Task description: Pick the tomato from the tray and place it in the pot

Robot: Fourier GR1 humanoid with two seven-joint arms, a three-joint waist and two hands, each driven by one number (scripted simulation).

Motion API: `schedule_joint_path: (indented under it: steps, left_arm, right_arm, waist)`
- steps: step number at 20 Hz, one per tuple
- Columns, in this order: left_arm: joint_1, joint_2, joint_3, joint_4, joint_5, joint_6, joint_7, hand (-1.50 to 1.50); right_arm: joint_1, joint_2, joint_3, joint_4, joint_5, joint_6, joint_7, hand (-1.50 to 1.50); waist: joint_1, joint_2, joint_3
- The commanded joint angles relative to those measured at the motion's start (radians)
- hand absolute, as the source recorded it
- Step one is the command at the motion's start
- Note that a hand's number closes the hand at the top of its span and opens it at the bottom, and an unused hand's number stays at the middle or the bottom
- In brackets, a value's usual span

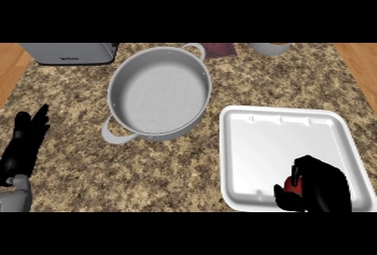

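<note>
Counter (pixel 88 164): right hand (pixel 320 187) seemingly grips tomato (pixel 291 185)

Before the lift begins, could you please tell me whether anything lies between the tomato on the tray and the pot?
Nothing visible does. The right hand curls round the tomato at the tray's near edge; only bare counter separates tray from the open pot.

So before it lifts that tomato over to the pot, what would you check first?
1. Right hand curled round the tomato: ok, red shows between its fingers.
2. Tomato off the tray: cannot tell, the hand hides most of it.
3. Pot ready to receive: ok, nothing shows inside.
4. Way from tray to pot: ok, bare counter between them.
5. Left hand out of the way: ok, resting open at the left edge.
</note>
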Motion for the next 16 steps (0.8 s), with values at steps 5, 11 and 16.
schedule_joint_path:
  steps: [5, 11, 16]
  left_arm:
    - [0.035, -0.023, -0.013, -0.014, -0.001, 0.000, -0.007, 0.00]
    - [0.017, -0.013, -0.020, -0.026, -0.011, -0.007, -0.003, 0.00]
    - [-0.039, -0.031, -0.025, 0.050, -0.019, 0.002, -0.031, 0.00]
  right_arm:
    - [-0.060, 0.115, 0.247, -0.355, 0.276, 0.002, 0.276, 1.50]
    - [-0.269, 0.117, 0.450, -0.472, 0.398, 0.010, 0.354, 1.50]
    - [-0.611, 0.117, 0.502, -0.337, 0.383, 0.157, 0.530, 1.50]
  waist:
    - [0.017, -0.002, 0.001]
    - [0.027, 0.000, 0.001]
    - [0.031, 0.008, 0.001]
